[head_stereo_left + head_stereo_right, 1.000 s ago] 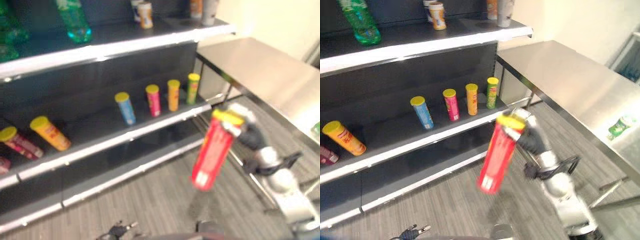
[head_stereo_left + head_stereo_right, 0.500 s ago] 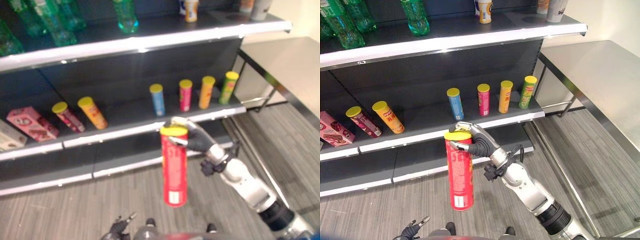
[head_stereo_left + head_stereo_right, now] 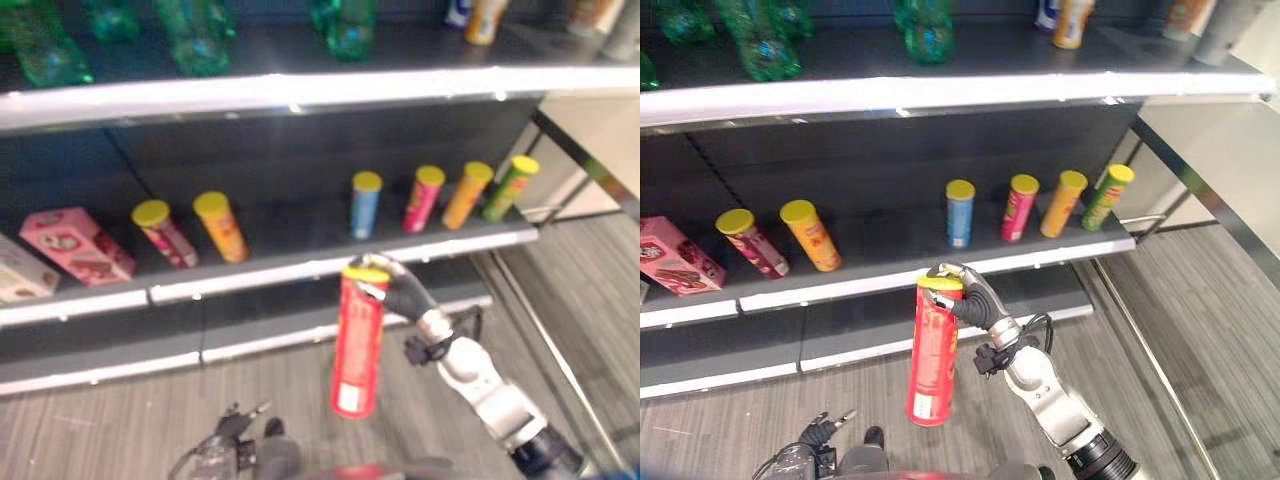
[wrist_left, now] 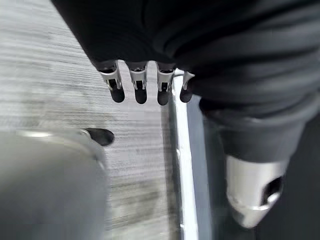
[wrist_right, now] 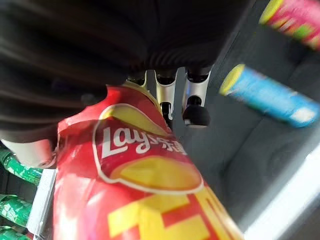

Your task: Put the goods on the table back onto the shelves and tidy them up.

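Shelves in front of me: the top shelf (image 3: 940,92) has green bottles (image 3: 925,22) up around 11 to 12 o'clock and a few cups (image 3: 1070,20) toward 1. The middle shelf (image 3: 890,270) holds a pink box (image 3: 678,255) at 9, then two leaning cans, maroon (image 3: 750,242) and orange (image 3: 812,234). Toward 2 o'clock, well apart from those, a row of four cans: blue (image 3: 960,212), pink (image 3: 1019,206), orange (image 3: 1063,203) and green (image 3: 1107,196). Below is grey wood-look floor (image 3: 1200,330).
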